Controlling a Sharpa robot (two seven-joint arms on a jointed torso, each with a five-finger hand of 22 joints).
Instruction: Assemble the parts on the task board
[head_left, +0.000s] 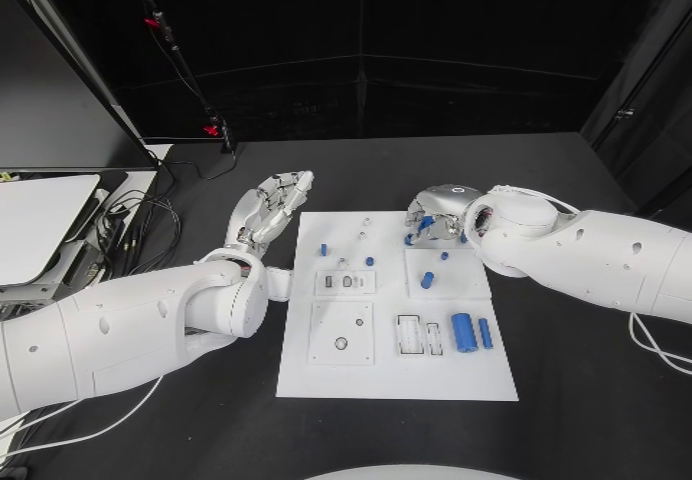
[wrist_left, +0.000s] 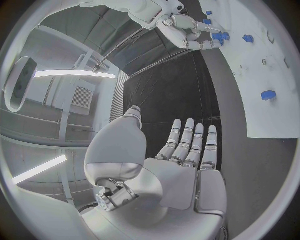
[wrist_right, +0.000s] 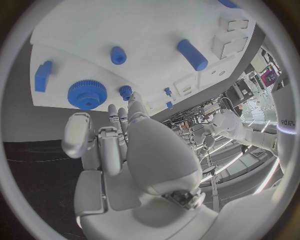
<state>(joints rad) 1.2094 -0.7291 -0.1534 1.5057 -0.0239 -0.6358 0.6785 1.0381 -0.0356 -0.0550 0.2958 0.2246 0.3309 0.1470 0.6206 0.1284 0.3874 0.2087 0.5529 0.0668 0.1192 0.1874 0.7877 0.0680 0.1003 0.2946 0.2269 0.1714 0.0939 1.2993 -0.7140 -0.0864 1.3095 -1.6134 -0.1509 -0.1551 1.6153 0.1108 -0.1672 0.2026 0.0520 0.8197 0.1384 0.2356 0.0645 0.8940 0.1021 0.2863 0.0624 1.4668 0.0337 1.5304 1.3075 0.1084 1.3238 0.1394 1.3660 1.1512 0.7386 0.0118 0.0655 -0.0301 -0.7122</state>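
Observation:
The white task board (head_left: 397, 372) lies mid-table. Blue parts lie on it: a thick cylinder (head_left: 463, 332) with a thinner one (head_left: 486, 334) beside it near the right edge, a peg (head_left: 428, 280) and small pieces (head_left: 326, 248) further back. My right hand (head_left: 433, 215) hovers over the board's far right corner, its fingers apart and holding nothing. Just beyond its fingertips (wrist_right: 115, 114) lie a blue gear (wrist_right: 85, 94), a blue block (wrist_right: 43, 75) and a small peg (wrist_right: 126, 92). My left hand (head_left: 274, 210) is held flat with its fingers (wrist_left: 190, 145) stretched out, left of the board over bare table.
Recessed slots (head_left: 418, 333) and small sockets (head_left: 343, 282) mark the board's middle. A monitor and cables (head_left: 123, 215) crowd the table's far left edge. Black table surface (head_left: 577, 400) surrounds the board.

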